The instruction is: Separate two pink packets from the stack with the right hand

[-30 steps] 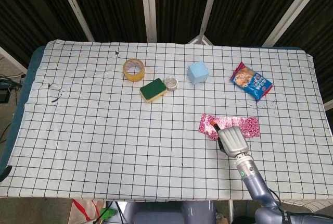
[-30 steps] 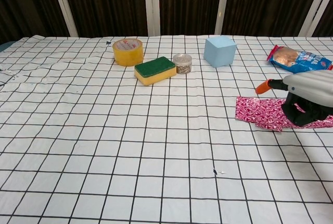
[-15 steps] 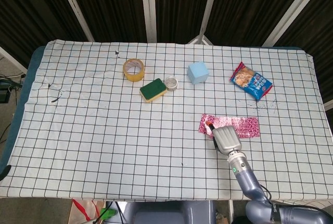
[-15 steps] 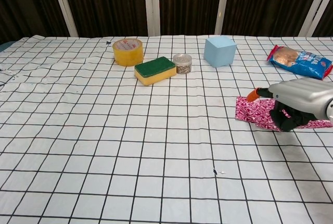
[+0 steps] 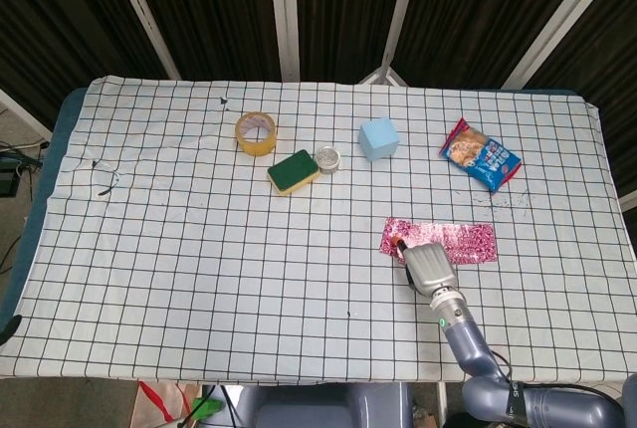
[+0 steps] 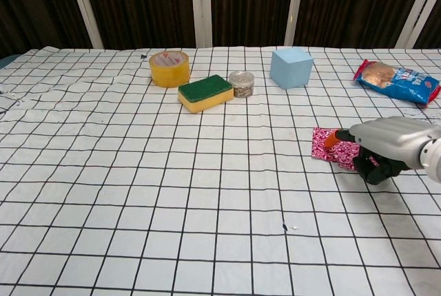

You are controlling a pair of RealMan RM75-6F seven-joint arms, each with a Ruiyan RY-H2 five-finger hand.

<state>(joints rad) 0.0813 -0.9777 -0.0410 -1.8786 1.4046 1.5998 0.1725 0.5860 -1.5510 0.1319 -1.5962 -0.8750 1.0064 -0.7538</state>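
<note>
The right hand (image 5: 428,265) is held low over the table, palm down, its silver back turned upward. Dark fingers (image 6: 375,170) are curled beneath it, and an orange-tipped finger (image 6: 334,137) is pointed leftward. The forearm is extended back toward the robot's body.

I see a matt white cloth (image 5: 179,249) with a black grid printed on it, lying slightly wrinkled over the table. My right hand (image 5: 430,267) has a smooth silver shell with a dull sheen, black parts beneath and an orange fingertip (image 6: 333,138). The pink packets (image 5: 468,242) look like shiny patterned foil. The snack bag (image 5: 481,154) is glossy plastic, the tape roll (image 5: 256,133) smooth yellow, the sponge (image 5: 293,171) rough green over yellow foam, the blue cube (image 5: 378,138) matt.
</note>
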